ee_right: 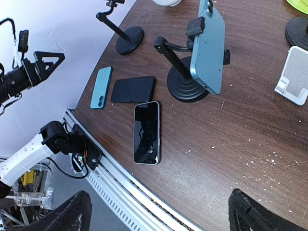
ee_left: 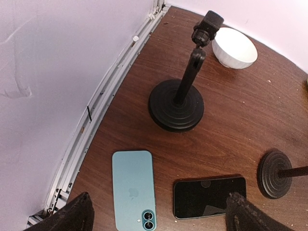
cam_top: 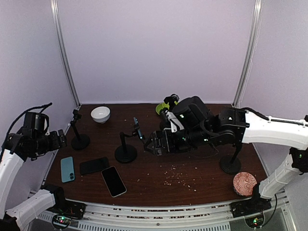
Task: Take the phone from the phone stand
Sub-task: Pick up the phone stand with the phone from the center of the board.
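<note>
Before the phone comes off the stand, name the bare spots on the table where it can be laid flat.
Best patch: front centre, between the white-edged phone and the patterned disc, bare but for crumbs. A smaller one lies at the back, beside the white bowl, behind the phone stand. Front left is crowded: the teal phone and black phone lie beside it.

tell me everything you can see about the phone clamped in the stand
The phone is a slim slab with a matte blue-teal back and rounded corners; only its back and edge show, the screen is hidden. It is held sideways in landscape, slightly tilted, raised off the table. The black clamp of the phone stand grips its two long edges, on a bent arm above a round ribbed base. The right gripper is near, its fingers open and not touching it.
</note>
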Available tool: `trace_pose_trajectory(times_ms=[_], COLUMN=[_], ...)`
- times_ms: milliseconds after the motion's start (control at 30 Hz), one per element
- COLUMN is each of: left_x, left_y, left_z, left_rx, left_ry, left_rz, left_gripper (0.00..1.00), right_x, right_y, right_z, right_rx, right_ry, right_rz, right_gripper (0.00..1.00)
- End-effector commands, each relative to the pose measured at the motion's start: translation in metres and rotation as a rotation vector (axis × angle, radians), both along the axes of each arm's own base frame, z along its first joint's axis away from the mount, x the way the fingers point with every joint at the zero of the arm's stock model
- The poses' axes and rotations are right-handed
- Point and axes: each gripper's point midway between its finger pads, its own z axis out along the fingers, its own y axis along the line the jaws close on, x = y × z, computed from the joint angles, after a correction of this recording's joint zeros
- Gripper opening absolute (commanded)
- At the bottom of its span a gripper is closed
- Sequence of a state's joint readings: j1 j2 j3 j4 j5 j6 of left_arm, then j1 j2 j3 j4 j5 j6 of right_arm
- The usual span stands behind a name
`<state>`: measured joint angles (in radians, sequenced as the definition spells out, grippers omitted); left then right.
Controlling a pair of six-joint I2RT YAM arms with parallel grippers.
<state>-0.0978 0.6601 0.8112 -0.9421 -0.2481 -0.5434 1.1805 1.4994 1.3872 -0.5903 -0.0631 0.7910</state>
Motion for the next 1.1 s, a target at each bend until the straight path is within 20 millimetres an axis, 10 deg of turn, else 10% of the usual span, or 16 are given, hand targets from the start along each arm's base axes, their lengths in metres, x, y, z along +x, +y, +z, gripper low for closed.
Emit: trace_pose_trajectory(times_ms=[0, 333, 633, 1067], left_x=[0.004, 0.005, 0.006, 0.003], left_y=[0.002, 0.002, 0.001, 0.008], left_z=[0.006, 0.005, 0.004, 0.006], left_rx=[0.006, 0.004, 0.004, 0.025], left_ry=[-0.039, -0.034, -0.023, -0.032], left_rz=[0.007, 0.007, 0.0, 0.034], left_gripper=[0.98, 0.98, 0.98, 0.98], right_x=[0.025, 0.061, 0.138, 0.232], right_y=[-0.007, -0.023, -0.119, -0.224], right_z=[-0.006, 0.044, 0.076, 0.056], right_rx=[0.053, -0.005, -0.143, -0.274], right_ry=[-0.014, -0.215, -0.298, -0.134], right_rz=[-0.078, -0.102, -0.341, -0.609], right_gripper=[1.0, 0.99, 1.0, 0.98])
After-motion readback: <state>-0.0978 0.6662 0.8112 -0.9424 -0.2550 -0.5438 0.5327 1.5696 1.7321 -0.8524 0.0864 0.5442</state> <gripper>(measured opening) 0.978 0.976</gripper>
